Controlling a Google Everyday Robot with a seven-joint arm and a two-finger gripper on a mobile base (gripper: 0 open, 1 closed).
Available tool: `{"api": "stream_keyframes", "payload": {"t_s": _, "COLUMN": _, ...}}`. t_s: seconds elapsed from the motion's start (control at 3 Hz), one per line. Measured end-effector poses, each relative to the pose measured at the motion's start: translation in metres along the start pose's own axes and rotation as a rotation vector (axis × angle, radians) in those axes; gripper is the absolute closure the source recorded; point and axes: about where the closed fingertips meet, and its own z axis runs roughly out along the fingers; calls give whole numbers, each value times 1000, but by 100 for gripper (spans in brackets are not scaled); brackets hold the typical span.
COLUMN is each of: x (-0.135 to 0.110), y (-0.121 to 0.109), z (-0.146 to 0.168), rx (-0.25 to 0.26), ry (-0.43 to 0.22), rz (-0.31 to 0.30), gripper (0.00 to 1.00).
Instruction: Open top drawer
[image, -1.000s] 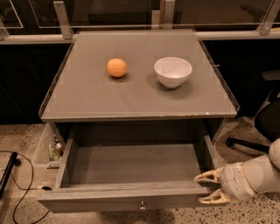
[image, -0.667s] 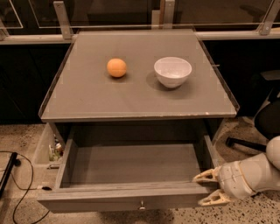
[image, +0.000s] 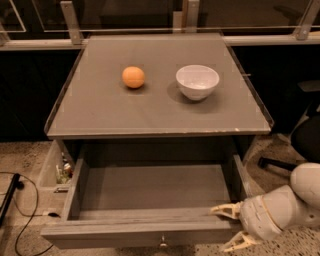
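Observation:
The top drawer (image: 150, 187) of the grey cabinet stands pulled far out toward me, showing a plain grey empty interior. Its front panel (image: 135, 234) runs along the bottom of the camera view, with a small round metal knob (image: 162, 244) at centre. My gripper (image: 231, 227) is at the drawer's front right corner, its two pale fingers spread apart, one finger (image: 223, 210) over the front panel's top edge and the other lower, near the frame's bottom edge. It holds nothing. The lower drawers are out of view.
On the cabinet top (image: 100, 110) sit an orange (image: 133, 77) and a white bowl (image: 197, 81). A side bin (image: 52, 172) with small items hangs at the left. A black cable (image: 20, 210) lies on the speckled floor. A chair base (image: 300, 145) stands at the right.

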Motion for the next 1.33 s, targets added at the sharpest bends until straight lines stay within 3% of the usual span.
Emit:
{"api": "stream_keyframes", "payload": {"t_s": 0.33, "x": -9, "y": 19, "z": -7, "rx": -11, "ry": 3, "rz": -14, "gripper": 71}}
{"api": "stream_keyframes", "payload": {"t_s": 0.67, "x": -9, "y": 21, "z": -9, "rx": -8, "ry": 6, "rz": -14, "gripper": 94}}
{"api": "stream_keyframes", "payload": {"t_s": 1.0, "x": -11, "y": 32, "z": -18, "rx": 5, "ry": 18, "rz": -12, "gripper": 100}}
{"api": "stream_keyframes", "payload": {"t_s": 1.33, "x": -11, "y": 32, "z": -18, "rx": 5, "ry": 18, "rz": -12, "gripper": 81}}
